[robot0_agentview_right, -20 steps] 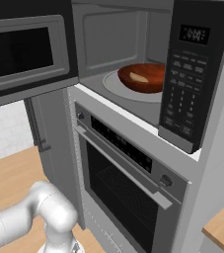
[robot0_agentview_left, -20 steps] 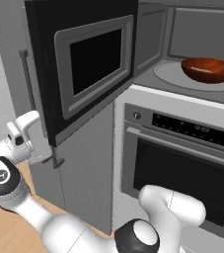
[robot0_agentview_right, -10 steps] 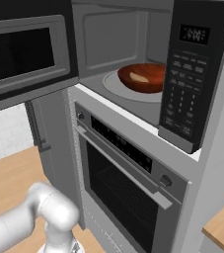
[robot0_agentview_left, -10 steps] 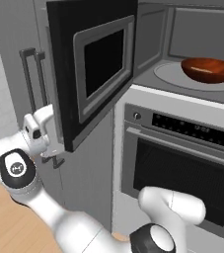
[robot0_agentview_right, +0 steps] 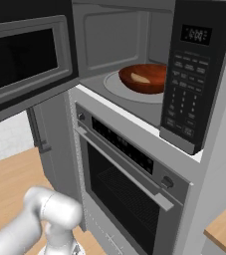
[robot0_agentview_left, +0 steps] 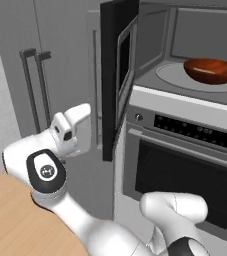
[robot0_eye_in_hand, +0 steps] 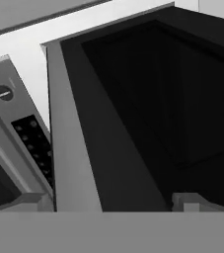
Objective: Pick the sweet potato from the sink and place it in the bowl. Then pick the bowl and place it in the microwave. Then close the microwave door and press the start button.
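In the left base view the gripper sits just left of the microwave door, near its lower outer face, with its jaws spread wide and nothing between them. The door stands partly open. Right of it, inside the microwave, the bowl rests on the turntable, with the sweet potato lying in it. The oven sits below.

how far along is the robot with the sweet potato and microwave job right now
Done: the orange-tan sweet potato lies in the glossy reddish-brown bowl, which sits on the turntable inside the grey built-in microwave. In hand: the open gripper is at the outer face of the half-open black microwave door. Left: shutting it fully and pressing start.
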